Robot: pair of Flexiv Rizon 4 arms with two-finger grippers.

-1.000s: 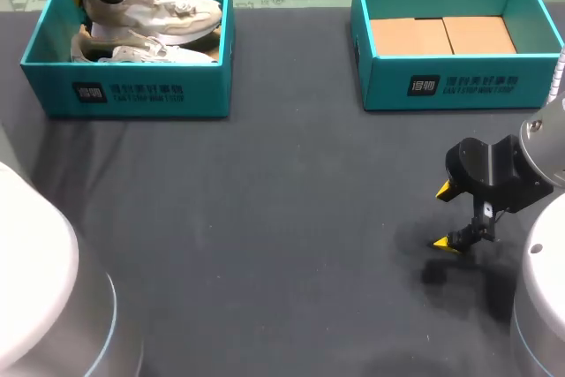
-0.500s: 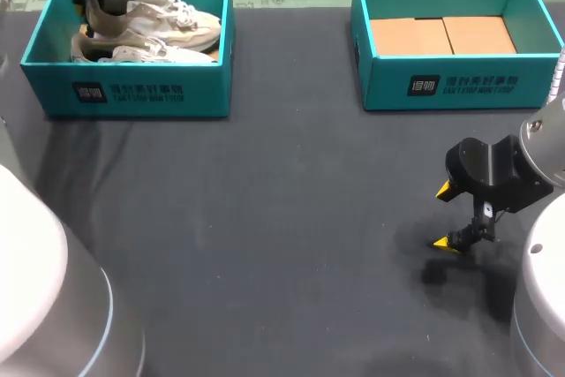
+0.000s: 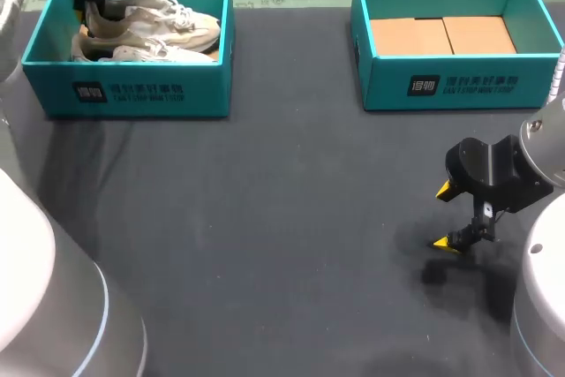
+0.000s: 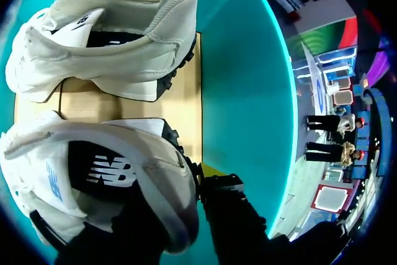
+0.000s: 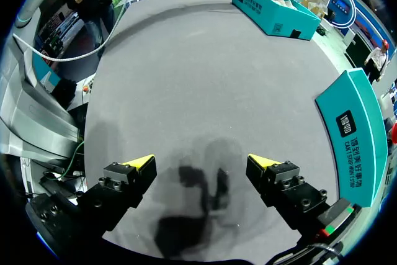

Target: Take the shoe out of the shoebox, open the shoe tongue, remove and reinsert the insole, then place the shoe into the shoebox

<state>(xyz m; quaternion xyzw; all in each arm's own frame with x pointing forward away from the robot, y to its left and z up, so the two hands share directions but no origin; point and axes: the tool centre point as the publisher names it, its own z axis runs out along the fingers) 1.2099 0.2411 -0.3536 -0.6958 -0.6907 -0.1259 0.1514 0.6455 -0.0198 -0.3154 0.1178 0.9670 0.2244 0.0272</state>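
Two white sneakers lie in the teal left shoebox [image 3: 132, 94] at the back left. My left gripper [image 3: 91, 2] is at the box's back left corner, at the heel of the upper shoe [image 3: 168, 19], which lies beside the other shoe [image 3: 159, 52]. In the left wrist view the gripper [image 4: 186, 178] is shut on the heel wall of the nearer shoe [image 4: 93, 172]; one yellow tip shows outside the heel, while the other finger is hidden inside. The second shoe [image 4: 105, 48] lies ahead of it. My right gripper [image 3: 448, 216] hovers open above the cloth at the right, holding nothing [image 5: 201, 162].
A second teal shoebox [image 3: 459, 86] stands at the back right with only brown cardboard [image 3: 441, 35] on its floor; its wall [image 5: 353, 134] shows beside my right gripper. Dark grey cloth covers the table between the boxes.
The left gripper has lowered the raised shoe back down into the left box, beside the other shoe. The right arm has not moved.
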